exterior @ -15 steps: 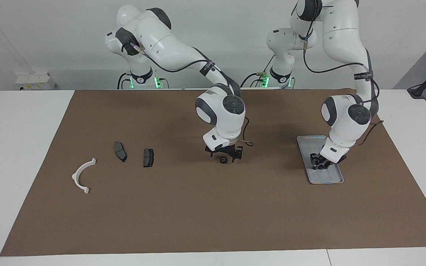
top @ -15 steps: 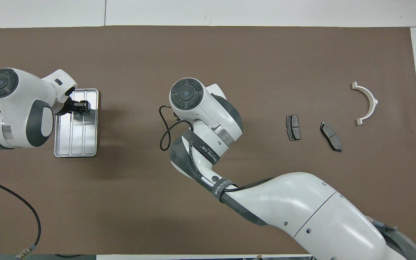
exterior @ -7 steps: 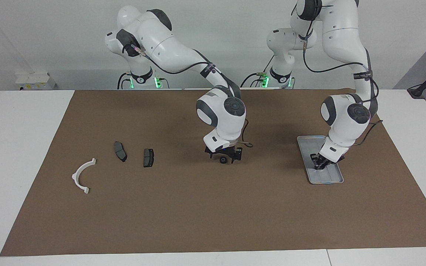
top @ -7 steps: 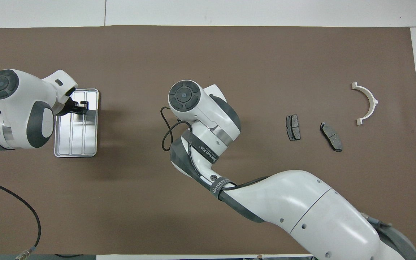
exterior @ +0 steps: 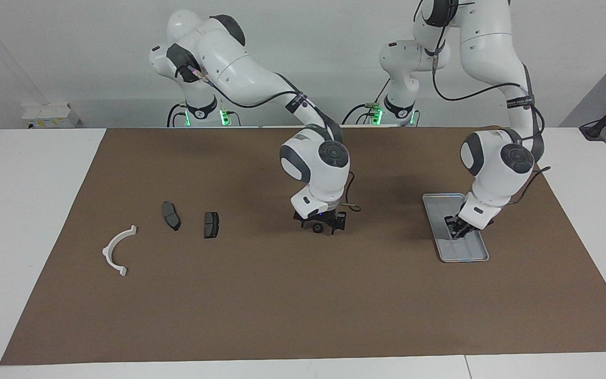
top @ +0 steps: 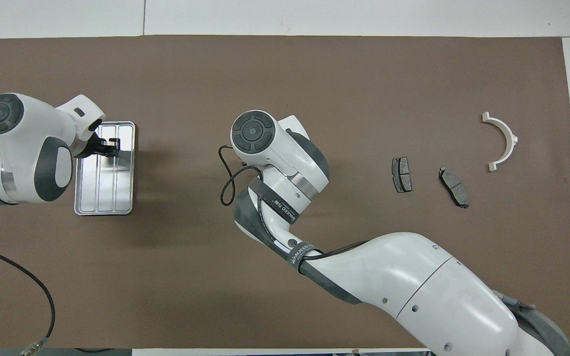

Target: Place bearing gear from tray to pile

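Gear (exterior: 316,227) sits mid-bench under the spread right tool (exterior: 320,225), off the tray (exterior: 479,253) where the left tool (exterior: 455,233) is pressed together, pile (exterior: 211,225) unreached.

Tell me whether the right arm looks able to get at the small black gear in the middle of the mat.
Probably yes. The right gripper is open and low over the small black gear, with nothing else close by; the nearest brake pad lies well apart, toward the right arm's end.
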Available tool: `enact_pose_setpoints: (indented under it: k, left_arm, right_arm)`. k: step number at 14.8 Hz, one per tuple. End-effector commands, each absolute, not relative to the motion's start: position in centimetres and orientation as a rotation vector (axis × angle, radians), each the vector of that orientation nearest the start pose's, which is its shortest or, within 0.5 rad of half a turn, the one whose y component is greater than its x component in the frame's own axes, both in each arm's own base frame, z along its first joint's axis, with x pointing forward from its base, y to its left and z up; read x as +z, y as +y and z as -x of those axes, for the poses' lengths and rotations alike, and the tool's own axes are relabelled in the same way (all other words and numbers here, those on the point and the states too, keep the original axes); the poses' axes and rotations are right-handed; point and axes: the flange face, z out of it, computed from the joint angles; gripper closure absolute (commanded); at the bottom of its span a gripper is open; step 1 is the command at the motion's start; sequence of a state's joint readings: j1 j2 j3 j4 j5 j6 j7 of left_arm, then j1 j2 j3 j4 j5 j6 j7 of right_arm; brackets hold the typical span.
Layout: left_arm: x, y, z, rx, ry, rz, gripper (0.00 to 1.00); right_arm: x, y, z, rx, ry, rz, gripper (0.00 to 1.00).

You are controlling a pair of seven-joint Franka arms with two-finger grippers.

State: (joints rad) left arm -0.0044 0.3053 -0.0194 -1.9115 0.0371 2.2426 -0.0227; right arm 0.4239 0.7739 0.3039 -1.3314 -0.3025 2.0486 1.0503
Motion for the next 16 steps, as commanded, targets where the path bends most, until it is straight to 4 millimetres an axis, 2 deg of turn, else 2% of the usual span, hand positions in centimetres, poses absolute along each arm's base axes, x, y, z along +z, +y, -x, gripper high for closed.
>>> enact_pose_setpoints:
  k: [1,5,10,14,16]
  left_arm:
    - [37.3,-1.0,-61.0,-0.012,-0.017,3.14,1.0]
    - [41.7,-0.8,-61.2,0.06,-0.045,3.136,1.0]
    - [44.8,-0.4,-60.3,0.057,-0.072,3.134,1.0]
    - [47.1,-0.1,-60.1,0.069,-0.077,3.131,1.0]
    - [48.4,0.0,-60.1,0.081,-0.08,3.13,1.0]
  right_arm:
    - [27.7,44.1,-59.2,-0.088,0.447,3.162,0.0]
    - [27.6,43.9,-59.2,-0.076,0.45,3.177,0.01]
    - [27.8,44.0,-59.1,-0.078,0.483,3.17,0.03]
    - [27.7,44.0,-59.1,-0.076,0.507,3.169,0.21]
    - [27.7,44.0,-59.1,-0.077,0.507,3.167,0.26]
